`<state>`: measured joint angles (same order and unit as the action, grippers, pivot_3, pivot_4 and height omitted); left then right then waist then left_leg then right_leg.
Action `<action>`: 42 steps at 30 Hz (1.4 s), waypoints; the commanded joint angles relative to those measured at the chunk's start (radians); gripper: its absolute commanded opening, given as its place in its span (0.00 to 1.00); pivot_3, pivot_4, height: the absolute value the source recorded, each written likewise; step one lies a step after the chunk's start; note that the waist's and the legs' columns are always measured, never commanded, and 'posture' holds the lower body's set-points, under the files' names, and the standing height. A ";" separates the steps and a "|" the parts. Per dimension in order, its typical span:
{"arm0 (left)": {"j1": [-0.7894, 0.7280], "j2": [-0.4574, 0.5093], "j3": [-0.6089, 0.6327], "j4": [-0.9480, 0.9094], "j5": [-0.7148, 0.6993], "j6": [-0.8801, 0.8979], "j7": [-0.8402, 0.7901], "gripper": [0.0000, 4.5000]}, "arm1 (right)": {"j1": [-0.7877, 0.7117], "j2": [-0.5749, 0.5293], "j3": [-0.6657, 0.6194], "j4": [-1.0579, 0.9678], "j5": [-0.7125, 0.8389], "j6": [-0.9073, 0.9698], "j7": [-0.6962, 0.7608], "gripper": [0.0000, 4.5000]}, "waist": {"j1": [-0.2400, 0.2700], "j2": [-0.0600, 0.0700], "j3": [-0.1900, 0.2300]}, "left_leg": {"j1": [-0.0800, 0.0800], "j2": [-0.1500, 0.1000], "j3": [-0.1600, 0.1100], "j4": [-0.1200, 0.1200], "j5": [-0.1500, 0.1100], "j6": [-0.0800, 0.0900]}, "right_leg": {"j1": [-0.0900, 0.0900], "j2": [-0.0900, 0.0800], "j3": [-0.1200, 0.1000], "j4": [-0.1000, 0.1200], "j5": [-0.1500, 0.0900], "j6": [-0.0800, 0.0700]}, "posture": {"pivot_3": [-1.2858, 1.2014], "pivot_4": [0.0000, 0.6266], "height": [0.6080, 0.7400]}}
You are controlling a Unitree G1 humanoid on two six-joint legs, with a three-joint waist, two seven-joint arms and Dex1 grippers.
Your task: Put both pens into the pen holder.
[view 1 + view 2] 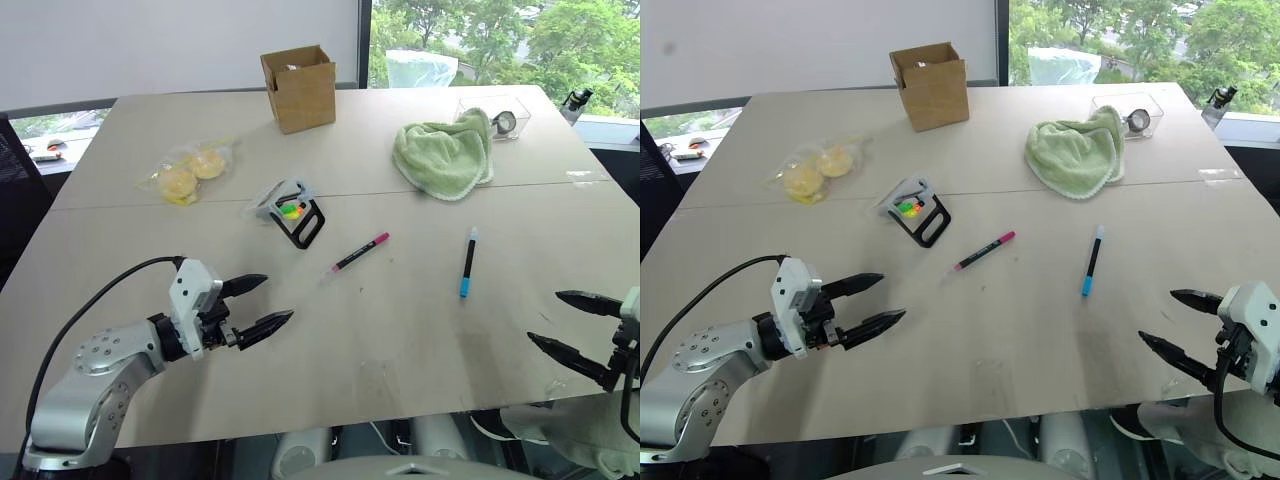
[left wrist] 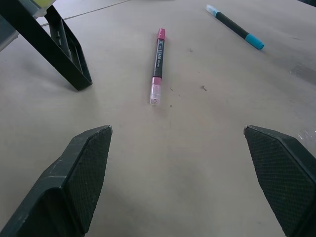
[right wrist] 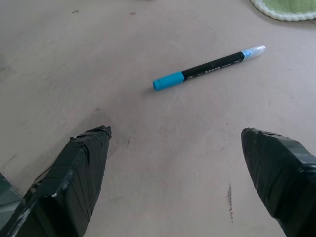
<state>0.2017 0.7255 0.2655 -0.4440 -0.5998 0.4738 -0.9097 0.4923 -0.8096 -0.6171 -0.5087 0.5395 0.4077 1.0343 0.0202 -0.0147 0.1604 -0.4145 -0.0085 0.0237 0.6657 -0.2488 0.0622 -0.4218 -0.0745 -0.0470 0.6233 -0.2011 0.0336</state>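
The pink pen (image 1: 358, 253) lies flat near the table's middle, also in the left wrist view (image 2: 157, 66). To its right lies the blue pen (image 1: 468, 262), shown close in the right wrist view (image 3: 209, 67). The pen holder (image 1: 291, 212), black-framed with clear sides and green and yellow inside, lies tipped on the table beyond the pink pen. My left gripper (image 1: 268, 302) hovers open at the front left, short of the pink pen, holding nothing. At the front right edge my right gripper (image 1: 568, 320) is open and empty, short of the blue pen.
A brown cardboard box (image 1: 299, 89) stands at the back. A green cloth (image 1: 444, 155) and a clear container (image 1: 500, 115) lie at the back right, and a plastic bag of yellow buns (image 1: 188, 172) at the left.
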 commanded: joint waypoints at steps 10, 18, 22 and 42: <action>-0.209 0.036 -0.052 -0.103 -0.107 -0.001 -0.090 0.99 | -0.619 0.137 0.245 -0.186 0.116 0.945 -0.749 1.00 | -0.009 -0.001 0.000 | 0.000 0.001 0.003 0.001 0.001 0.001 | -0.001 -0.002 -0.002 0.001 0.004 -0.005 | 0.52 0.24 1.00; -0.281 0.044 -0.113 -0.119 -0.092 -0.042 -0.136 0.99 | -1.017 0.370 0.313 0.113 0.006 1.207 -1.055 1.00 | 0.013 -0.001 0.001 | -0.004 0.000 0.003 0.001 0.004 0.001 | -0.003 0.000 -0.004 0.001 0.004 -0.007 | 0.52 0.24 1.00; -0.287 0.043 -0.128 -0.117 -0.076 -0.055 -0.140 0.99 | -1.077 0.342 0.374 0.244 0.017 1.207 -1.120 1.00 | 0.002 0.000 0.001 | -0.005 -0.002 0.006 0.001 0.004 0.001 | -0.003 0.003 -0.001 0.000 0.004 -0.006 | 0.52 0.24 1.00; -0.573 -0.187 -0.173 0.013 -0.604 0.553 0.461 1.00 | -0.998 0.289 0.351 -0.024 0.346 1.200 -0.973 0.00 | -0.010 -0.002 0.001 | 0.000 -0.001 0.001 0.004 0.001 0.007 | 0.004 0.007 -0.003 0.001 0.004 0.006 | 0.52 0.24 1.00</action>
<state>-0.3119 0.6033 0.1139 -0.4848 -1.0991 0.9591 -0.5286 -0.4828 -0.5205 -0.1826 -0.3824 0.8003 1.6082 -0.0129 0.0099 -0.0167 0.1613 -0.4145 -0.0093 0.0252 0.6701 -0.2481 0.0695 -0.4181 -0.0673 -0.0506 0.6251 -0.1971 0.0395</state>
